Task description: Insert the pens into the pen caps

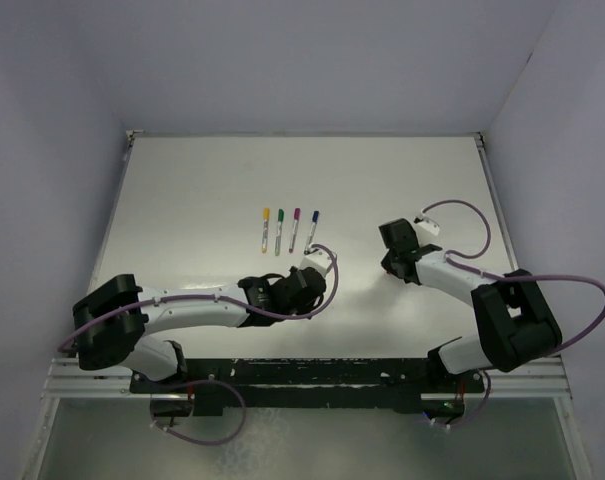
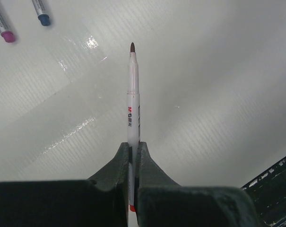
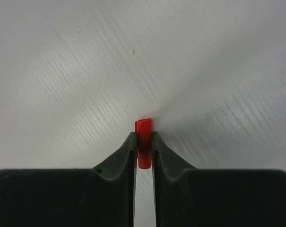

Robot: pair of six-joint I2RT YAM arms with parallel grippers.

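My left gripper is shut on a whitish pen with a red rear end; its dark bare tip points forward above the table. In the top view this gripper is at centre front. My right gripper is shut on the small red cap, held just above the white surface; in the top view it is to the right. A gap of table lies between the two grippers. The yellow, green, magenta and blue pens lie in a row behind the left gripper.
The magenta and blue pen ends show at the top left of the left wrist view. White walls enclose the white table on three sides. A black frame rail runs along the near edge.
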